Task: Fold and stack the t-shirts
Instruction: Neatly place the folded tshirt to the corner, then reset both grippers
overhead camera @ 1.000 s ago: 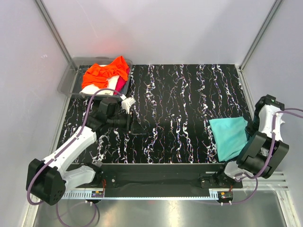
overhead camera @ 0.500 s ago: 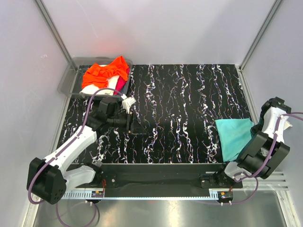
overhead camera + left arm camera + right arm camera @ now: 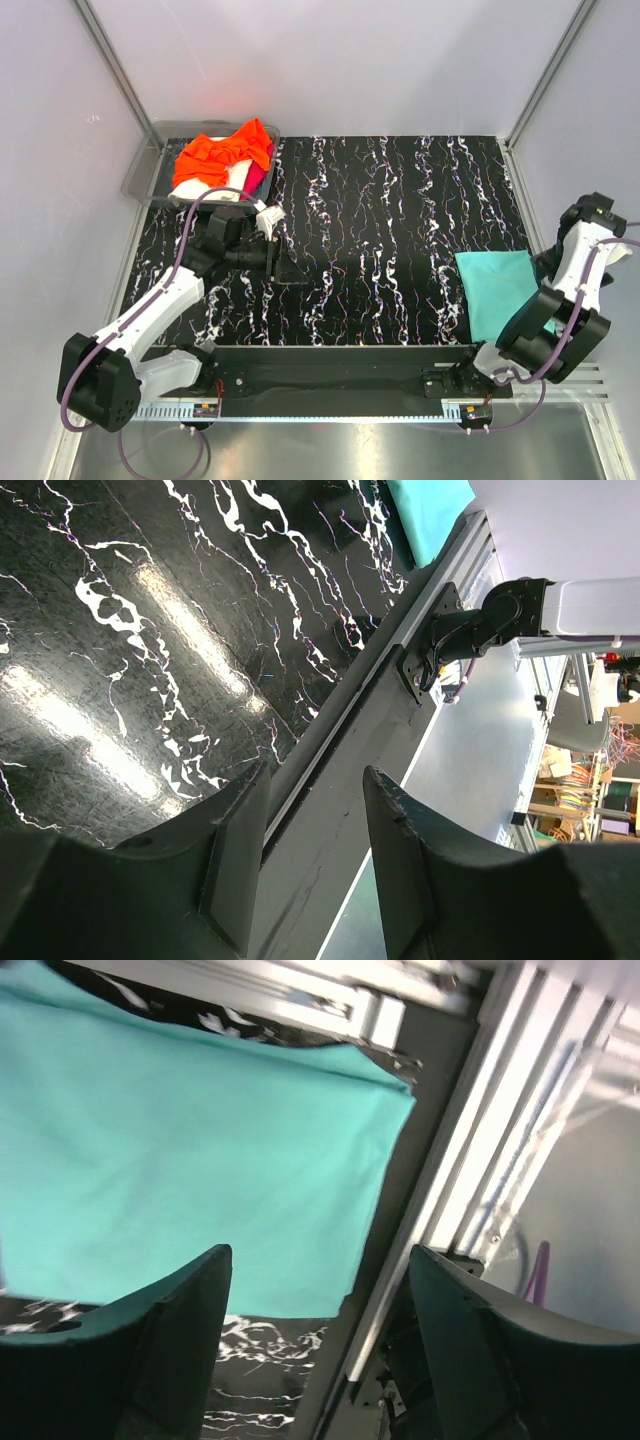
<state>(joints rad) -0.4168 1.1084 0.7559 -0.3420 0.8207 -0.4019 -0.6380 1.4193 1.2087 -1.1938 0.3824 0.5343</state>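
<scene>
Over the black marbled table (image 3: 400,220), left gripper (image 3: 315,790) and right gripper (image 3: 320,1265) are hovering with jaws parted, the latter above a turquoise cloth t-shirt (image 3: 180,1160).

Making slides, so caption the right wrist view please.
Open right end effector above a folded teal t-shirt at the edge of the black table.

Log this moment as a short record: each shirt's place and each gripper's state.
teal shirt: folded flat, near right part of the table
orange shirt: crumpled, on top of the pile in the tray
magenta shirt: under the orange one, edge showing
cream shirt: under the orange one, partly showing
left gripper: open, empty
right gripper: open, empty, over the teal shirt
</scene>
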